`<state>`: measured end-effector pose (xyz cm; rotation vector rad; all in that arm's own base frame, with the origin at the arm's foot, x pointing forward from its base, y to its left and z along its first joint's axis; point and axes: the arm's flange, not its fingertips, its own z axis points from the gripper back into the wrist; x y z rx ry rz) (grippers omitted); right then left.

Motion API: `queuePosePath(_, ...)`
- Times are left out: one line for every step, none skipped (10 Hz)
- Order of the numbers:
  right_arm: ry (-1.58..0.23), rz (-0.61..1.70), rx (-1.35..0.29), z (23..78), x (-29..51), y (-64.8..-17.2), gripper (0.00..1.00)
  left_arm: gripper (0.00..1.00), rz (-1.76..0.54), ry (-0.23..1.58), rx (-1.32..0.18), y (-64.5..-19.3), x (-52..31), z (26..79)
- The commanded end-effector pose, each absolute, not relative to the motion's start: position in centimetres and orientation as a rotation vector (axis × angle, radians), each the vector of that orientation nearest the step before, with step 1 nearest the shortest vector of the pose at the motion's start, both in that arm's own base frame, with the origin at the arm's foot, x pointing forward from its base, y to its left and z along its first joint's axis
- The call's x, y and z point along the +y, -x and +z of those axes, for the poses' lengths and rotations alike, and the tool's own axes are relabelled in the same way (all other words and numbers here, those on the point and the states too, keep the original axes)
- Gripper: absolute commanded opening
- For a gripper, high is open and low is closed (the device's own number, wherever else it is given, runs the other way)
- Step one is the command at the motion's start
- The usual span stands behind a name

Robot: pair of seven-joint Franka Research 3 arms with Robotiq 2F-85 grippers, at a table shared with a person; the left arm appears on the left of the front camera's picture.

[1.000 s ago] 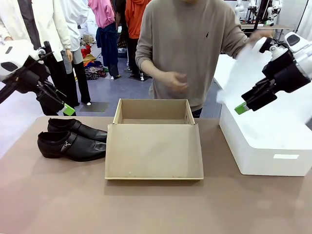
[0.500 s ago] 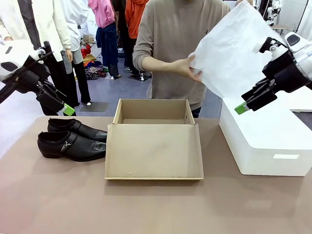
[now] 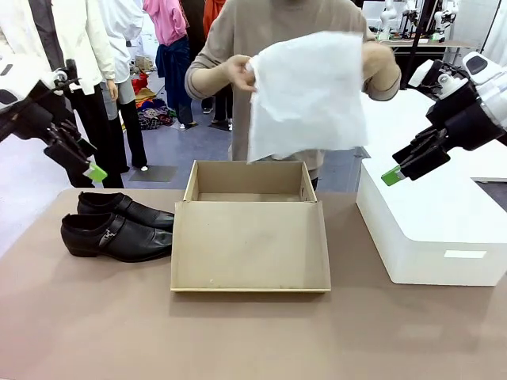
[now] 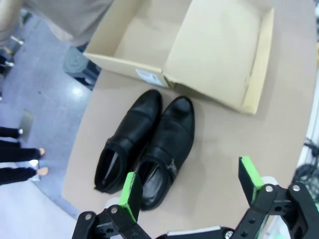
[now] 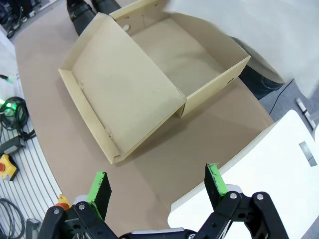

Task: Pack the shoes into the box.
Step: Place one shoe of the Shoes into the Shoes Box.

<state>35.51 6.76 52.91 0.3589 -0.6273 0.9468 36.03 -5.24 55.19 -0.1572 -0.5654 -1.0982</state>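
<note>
Left claw (image 4: 190, 183): fingers apart, empty. Two black shoes (image 3: 119, 226) side by side on table (image 3: 253, 340), just left of one open box (image 3: 249, 247). Person (image 3: 218, 55) holds one white paper (image 3: 305, 95) above box. Right claw (image 5: 157, 184): apart, empty, over one white block (image 3: 436, 229).

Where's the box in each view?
Front: box, centre, flap toward robot.
Left wrist: box, top, right of centre.
Right wrist: box, upper centre.
Landmark: shoes at its side: left in front, below in left wrist, top-left in right wrist.
</note>
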Motion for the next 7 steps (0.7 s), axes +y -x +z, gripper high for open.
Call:
queuePosePath(-0.37,0.947,-0.635,52.9,6.7,-35.7,1.0,1.0,-1.183,0.066,-0.486,-37.5,-4.3,56.5)
queuePosePath(-0.37,0.947,-0.635,52.9,6.7,-35.7,1.0,1.0,-1.215,0.027,-0.451,-38.2,-4.0,57.1)
queuePosePath(-0.37,0.947,-0.635,52.9,6.7,-35.7,1.0,1.0,-1.24,0.004,-0.419,-38.6,-3.8,57.6)
queuePosePath(-0.37,0.947,-0.635,52.9,6.7,-35.7,1.0,1.0,-1.261,-0.006,-0.382,-39.0,-3.5,57.7)
queuePosePath(-0.37,0.947,-0.635,52.9,6.7,-35.7,1.0,1.0,-1.28,-0.023,-0.336,-39.5,-3.2,57.8)
queuePosePath(-0.37,0.947,-0.635,52.9,6.7,-35.7,1.0,1.0,-1.322,-0.044,-0.282,-40.0,-3.0,57.9)
queuePosePath(-0.37,0.947,-0.635,52.9,6.7,-35.7,1.0,1.0,-1.36,-0.054,-0.245,-40.6,-2.8,57.9)
